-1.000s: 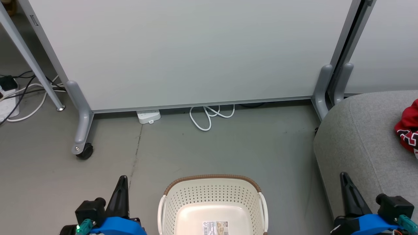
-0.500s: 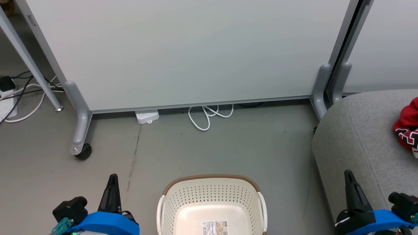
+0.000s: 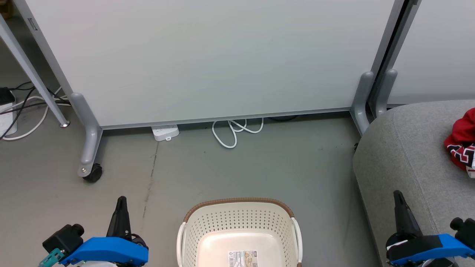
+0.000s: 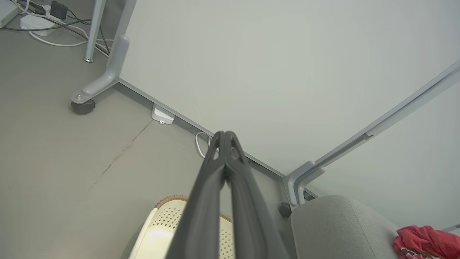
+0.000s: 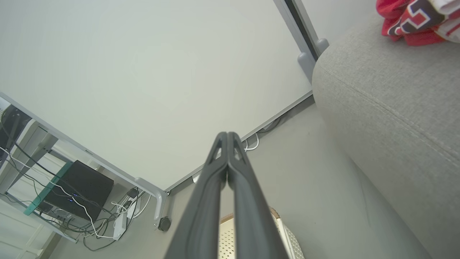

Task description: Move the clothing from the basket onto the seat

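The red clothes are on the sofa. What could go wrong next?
1. The basket sits right in front of the robot, between the left pincer and the right pincer. Rolling forward could shove it.
2. A loose white cable loops on the floor. The wheels might snag it.
3. The right pincer looks close to the seat. A swing could bump it.

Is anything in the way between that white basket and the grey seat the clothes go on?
Nothing visible. Only bare floor separates the basket from the seat, which stands to its right. The red clothing already lies on the seat, and the basket's visible bottom holds just a label sticker.
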`<state>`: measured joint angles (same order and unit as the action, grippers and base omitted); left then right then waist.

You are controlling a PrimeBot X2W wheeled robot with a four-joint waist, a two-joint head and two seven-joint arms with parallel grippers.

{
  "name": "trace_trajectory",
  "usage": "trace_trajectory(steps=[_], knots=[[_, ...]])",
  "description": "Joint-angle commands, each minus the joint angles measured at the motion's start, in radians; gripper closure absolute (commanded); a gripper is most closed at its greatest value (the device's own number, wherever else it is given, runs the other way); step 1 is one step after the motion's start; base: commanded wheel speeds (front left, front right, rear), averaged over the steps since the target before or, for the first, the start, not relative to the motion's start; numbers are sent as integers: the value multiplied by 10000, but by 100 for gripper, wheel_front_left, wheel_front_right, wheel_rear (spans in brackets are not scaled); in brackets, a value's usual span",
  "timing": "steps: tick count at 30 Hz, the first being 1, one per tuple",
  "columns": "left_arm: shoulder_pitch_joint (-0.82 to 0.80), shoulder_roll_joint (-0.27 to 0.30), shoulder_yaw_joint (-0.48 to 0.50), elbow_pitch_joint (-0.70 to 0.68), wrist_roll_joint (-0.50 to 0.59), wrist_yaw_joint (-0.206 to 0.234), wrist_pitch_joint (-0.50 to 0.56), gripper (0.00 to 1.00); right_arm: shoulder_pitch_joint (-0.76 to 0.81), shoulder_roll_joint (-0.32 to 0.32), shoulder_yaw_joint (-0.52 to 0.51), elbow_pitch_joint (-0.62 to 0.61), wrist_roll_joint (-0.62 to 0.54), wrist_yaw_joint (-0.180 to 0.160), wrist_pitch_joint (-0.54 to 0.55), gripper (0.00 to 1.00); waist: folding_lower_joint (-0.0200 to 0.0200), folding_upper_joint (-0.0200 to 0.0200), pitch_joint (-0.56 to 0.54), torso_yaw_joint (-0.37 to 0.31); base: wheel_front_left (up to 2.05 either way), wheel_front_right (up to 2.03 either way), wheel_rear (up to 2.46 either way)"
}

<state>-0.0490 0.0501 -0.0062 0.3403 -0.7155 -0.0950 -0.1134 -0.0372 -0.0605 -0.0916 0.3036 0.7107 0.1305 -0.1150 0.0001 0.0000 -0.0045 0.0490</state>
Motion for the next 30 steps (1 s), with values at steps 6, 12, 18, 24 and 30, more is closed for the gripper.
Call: trace_trajectory(steps=[6, 12, 18, 24, 30], knots=[[-362, 6, 197, -256, -1013, -74, 268, 100, -330, 6, -47, -221, 1035, 3, 247, 100, -1, 0, 5, -33, 0, 0, 0], [-396, 6, 296, -331, -1798, -108, 469, 100, -387, 16, -66, -263, 1830, 3, 448, 100, -1, 0, 10, -65, 0, 0, 0], [-429, 6, 401, -400, -2531, -134, 658, 100, -416, 25, -83, -296, 2567, 3, 638, 100, -1, 0, 15, -97, 0, 0, 0], [-456, 5, 491, -466, -3226, -161, 835, 100, -463, 33, -101, -333, 3262, 3, 819, 100, -1, 0, 20, -129, 0, 0, 0], [-490, 5, 565, -527, -3888, -194, 1005, 100, -505, 41, -118, -367, 3922, 3, 1001, 100, -1, 0, 25, -161, 0, 0, 0]])
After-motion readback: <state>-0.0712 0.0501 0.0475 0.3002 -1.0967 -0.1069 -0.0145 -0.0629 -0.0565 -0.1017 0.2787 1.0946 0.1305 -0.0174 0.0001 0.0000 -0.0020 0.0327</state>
